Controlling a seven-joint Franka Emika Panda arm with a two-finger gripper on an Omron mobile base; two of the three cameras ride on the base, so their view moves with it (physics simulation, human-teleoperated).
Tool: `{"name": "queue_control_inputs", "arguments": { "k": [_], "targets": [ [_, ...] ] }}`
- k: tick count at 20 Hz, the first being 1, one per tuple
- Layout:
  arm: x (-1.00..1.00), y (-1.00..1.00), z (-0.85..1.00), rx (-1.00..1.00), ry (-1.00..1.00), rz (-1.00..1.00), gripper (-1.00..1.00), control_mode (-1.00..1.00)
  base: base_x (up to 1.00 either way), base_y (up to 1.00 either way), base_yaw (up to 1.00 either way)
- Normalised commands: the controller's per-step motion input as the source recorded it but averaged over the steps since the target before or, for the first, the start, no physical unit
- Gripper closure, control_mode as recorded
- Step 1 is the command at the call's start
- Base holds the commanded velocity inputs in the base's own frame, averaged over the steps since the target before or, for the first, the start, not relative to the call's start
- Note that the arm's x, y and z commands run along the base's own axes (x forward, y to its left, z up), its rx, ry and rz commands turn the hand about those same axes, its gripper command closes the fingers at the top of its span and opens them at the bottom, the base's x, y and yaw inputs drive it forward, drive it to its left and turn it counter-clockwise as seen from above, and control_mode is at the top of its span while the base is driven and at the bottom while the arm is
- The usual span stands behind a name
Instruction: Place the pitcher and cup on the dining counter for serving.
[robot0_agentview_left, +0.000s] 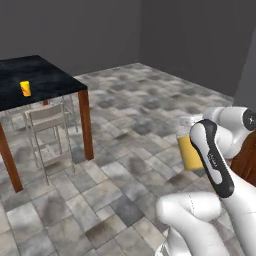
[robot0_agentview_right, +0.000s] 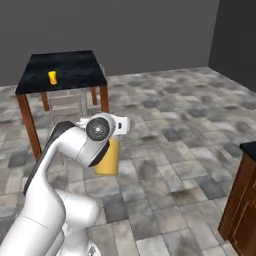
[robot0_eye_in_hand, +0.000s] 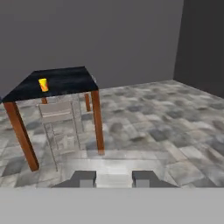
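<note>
The pitcher (robot0_agentview_left: 188, 152), a clear cylinder of orange liquid, hangs above the tiled floor close to my arm's wrist; it also shows in the right base view (robot0_agentview_right: 107, 159). In the hand view its glassy rim (robot0_eye_in_hand: 113, 162) lies between my gripper's (robot0_eye_in_hand: 113, 178) dark fingertips, so the gripper is shut on it. The small yellow cup (robot0_agentview_left: 25, 88) (robot0_agentview_right: 52, 76) (robot0_eye_in_hand: 43, 84) stands upright on the dining counter (robot0_agentview_left: 50, 75) (robot0_agentview_right: 77, 65) (robot0_eye_in_hand: 70, 81), a black marble-topped table with reddish-brown legs, well ahead of the gripper.
A pale chair (robot0_agentview_left: 47, 120) (robot0_agentview_right: 65, 102) (robot0_eye_in_hand: 57, 111) is tucked under the counter's near side. A wooden cabinet with a black top (robot0_agentview_right: 242, 200) stands at the right. Grey tiled floor (robot0_agentview_left: 140, 125) stretches between me and the counter; dark walls lie behind.
</note>
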Motion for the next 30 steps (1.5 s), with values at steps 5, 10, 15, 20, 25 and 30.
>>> {"name": "queue_control_inputs", "arguments": {
  "k": [5,10,15,20,25,30],
  "targets": [
    [0.00,0.00,0.00,0.00,0.00,0.00,1.00,1.00,1.00,0.17,0.31],
    [0.00,0.00,0.00,0.00,0.00,0.00,1.00,1.00,1.00,0.00,0.05],
    [0.00,0.00,0.00,0.00,0.00,0.00,1.00,1.00,1.00,0.00,0.03],
    [0.00,0.00,0.00,0.00,0.00,0.00,1.00,1.00,1.00,0.00,0.05],
    [0.00,0.00,0.00,0.00,0.00,0.00,1.00,1.00,1.00,0.00,0.08],
    [0.00,0.00,0.00,0.00,0.00,0.00,1.00,1.00,1.00,0.00,0.12]
  ]
}}
